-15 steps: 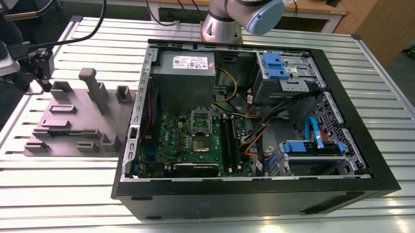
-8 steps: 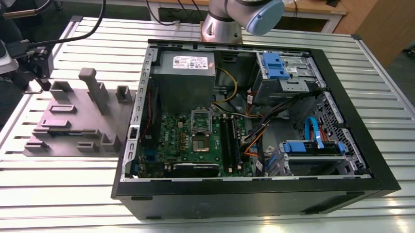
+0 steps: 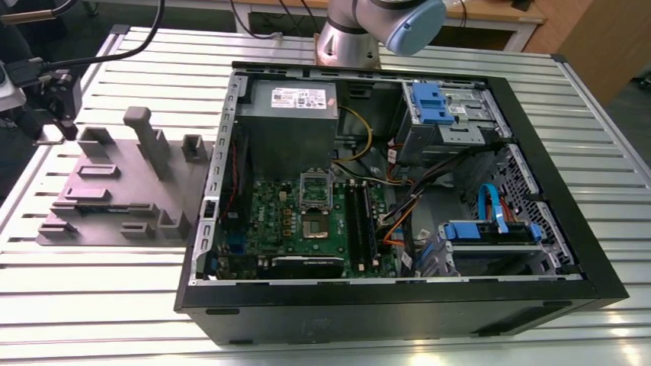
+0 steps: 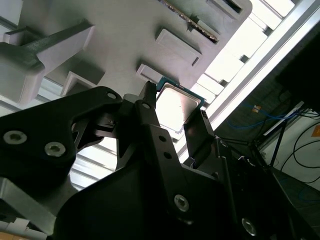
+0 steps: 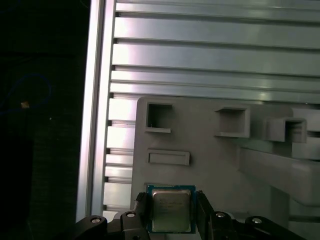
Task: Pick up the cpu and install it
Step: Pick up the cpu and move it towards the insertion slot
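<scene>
Clamped edge to edge on the cpu (image 5: 171, 206) with the end effector (image 5: 171, 216), over the grey fixture tray (image 5: 215, 170) on the counter (image 5: 210, 55), outside the computer case (image 3: 569, 255). Thin hold on the rims: could tilt or slip under a jolt

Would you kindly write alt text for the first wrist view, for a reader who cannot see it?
The gripper has its two black fingers closed on opposite edges of the cpu, a square chip with a silvery metal top. Behind it is a grey fixture plate with rectangular pockets, lying on a ribbed aluminium table.
</scene>
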`<state>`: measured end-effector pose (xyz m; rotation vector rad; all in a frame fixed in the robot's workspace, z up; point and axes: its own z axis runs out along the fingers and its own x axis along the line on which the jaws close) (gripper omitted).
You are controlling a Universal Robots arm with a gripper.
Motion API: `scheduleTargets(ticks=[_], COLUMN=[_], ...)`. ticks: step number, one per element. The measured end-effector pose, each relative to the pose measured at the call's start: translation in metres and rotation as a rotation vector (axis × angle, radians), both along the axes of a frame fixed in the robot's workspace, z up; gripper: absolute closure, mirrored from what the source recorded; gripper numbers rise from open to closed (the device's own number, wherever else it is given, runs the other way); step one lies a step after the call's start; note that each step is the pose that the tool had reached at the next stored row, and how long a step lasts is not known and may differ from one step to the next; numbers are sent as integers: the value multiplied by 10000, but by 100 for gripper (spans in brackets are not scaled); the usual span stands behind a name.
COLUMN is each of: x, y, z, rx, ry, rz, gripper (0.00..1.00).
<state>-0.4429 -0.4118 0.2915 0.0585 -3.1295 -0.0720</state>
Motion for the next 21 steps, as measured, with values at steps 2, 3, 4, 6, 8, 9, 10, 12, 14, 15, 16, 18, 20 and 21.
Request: scheduleTargets(ticks=[2, 3, 4, 6, 8, 9, 10, 12, 14, 15, 16, 18, 20, 21], x=[0, 0, 0, 0, 0, 0, 0, 0, 0, 0, 0, 0, 0, 0], y=[0, 0, 0, 0, 0, 0, 0, 1, 1, 1, 1, 1, 1, 1], z=[17, 24, 29, 43, 57, 63, 70, 84, 98, 104, 111, 120, 132, 138], rx=[0, -1, 0, 0, 0, 1, 0, 0, 0, 0, 0, 1, -1, -1], ry=[0, 0, 0, 0, 0, -1, 1, 0, 0, 0, 0, -2, 0, 1], rz=[0, 0, 0, 0, 0, 0, 1, 0, -1, 0, 0, 0, 0, 0], gripper=[53, 53, 53, 53, 53, 53, 53, 53, 53, 53, 53, 53, 53, 53])
